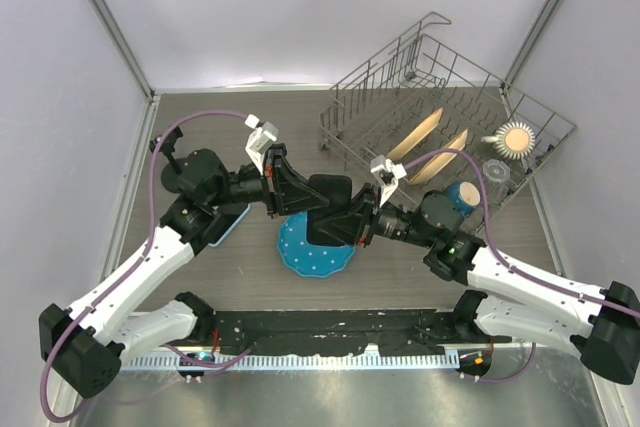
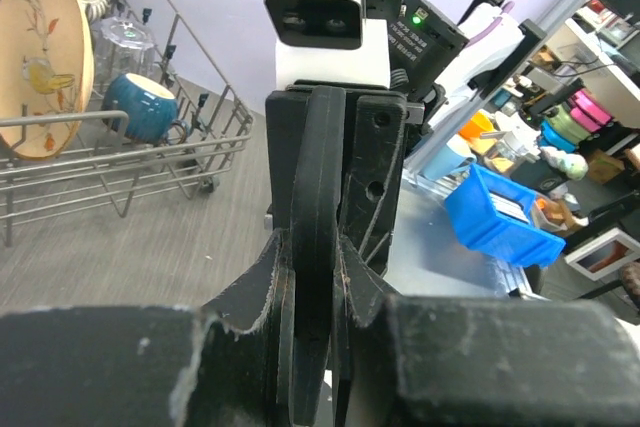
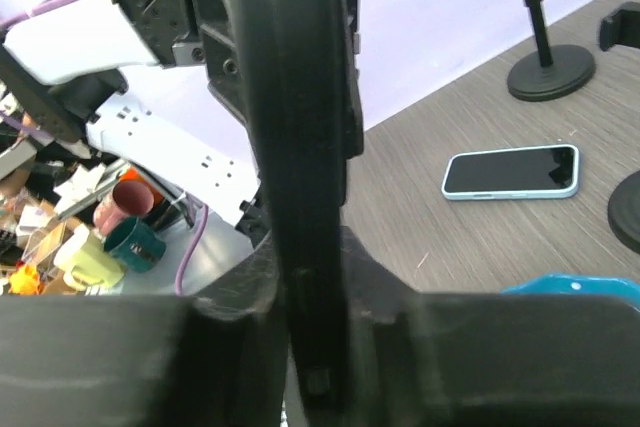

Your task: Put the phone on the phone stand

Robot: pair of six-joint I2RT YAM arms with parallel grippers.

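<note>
A black phone (image 1: 328,209) is held edge-up between both grippers over the table's middle. My left gripper (image 1: 295,195) is shut on its left end, and my right gripper (image 1: 358,224) is shut on its right end. In the left wrist view the phone (image 2: 318,167) stands edge-on between my fingers (image 2: 255,287). The right wrist view shows the same phone (image 3: 295,147). A black phone stand (image 3: 545,52) with a round base stands at the far left of the table. The base of a second stand (image 3: 626,209) shows at the frame edge. In the top view the left arm mostly hides the stands.
A second phone in a light blue case (image 3: 511,171) lies flat on the table near the stands, also visible under the left arm (image 1: 230,225). A blue plate (image 1: 312,255) lies under the held phone. A wire dish rack (image 1: 440,127) with plates, a teal cup and a glass fills the back right.
</note>
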